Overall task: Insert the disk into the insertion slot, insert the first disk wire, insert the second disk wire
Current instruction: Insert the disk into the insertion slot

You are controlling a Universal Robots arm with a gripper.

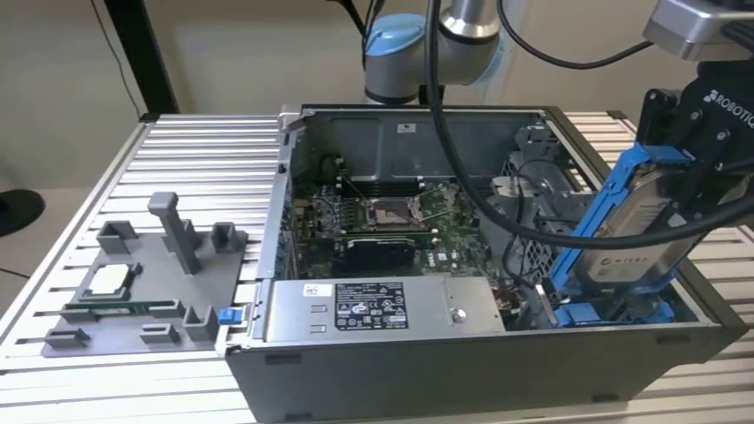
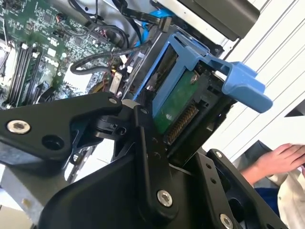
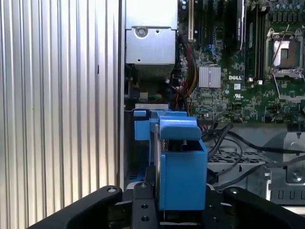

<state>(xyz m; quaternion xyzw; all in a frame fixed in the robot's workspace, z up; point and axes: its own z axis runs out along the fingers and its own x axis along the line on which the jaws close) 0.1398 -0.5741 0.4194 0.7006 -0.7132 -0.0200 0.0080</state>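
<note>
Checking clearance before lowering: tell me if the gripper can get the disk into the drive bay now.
Probably yes. The gripper holds the disk upright, its lower end at the bay; loose black cables lie beside the bay, not across it.

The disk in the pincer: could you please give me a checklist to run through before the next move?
1. Grip: pincer shut on the disk: ok.
2. Seated in the insertion slot: not ok; the disk is not fully lowered, its upper end above the case.
3. Path free of black cables: cannot tell; they lie close beside the disk.
4. A person's hand clear: ok; it rests outside the case.
5. Both disk wires plugged in: not ok; the connector pins are bare.
</note>
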